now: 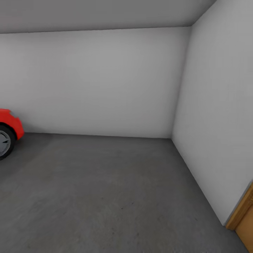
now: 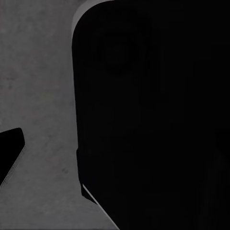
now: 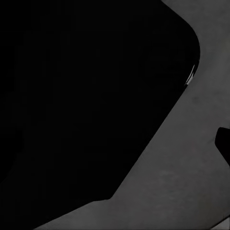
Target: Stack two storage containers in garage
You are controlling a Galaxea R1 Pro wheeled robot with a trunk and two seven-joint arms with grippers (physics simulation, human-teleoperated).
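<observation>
A: Grey concrete floor [image 1: 105,196] takes up the lower half of the head view, mottled and dark. Pale grey walls [image 1: 105,80] meet in a corner at the far right. So: garage.

B: Car?

A: Red car [image 1: 10,123] at the left edge, front end and one wheel [image 1: 4,142] visible, standing on the floor by the back wall. Wooden door frame [image 1: 242,211] at the lower right.

B: Wrist views?

A: Both show a large black body close to the lens, with grey floor [image 2: 38,96] beside it. Pincer state: cannot tell, either arm.

B: Orange-red trays?

A: Not located in these views.
</observation>
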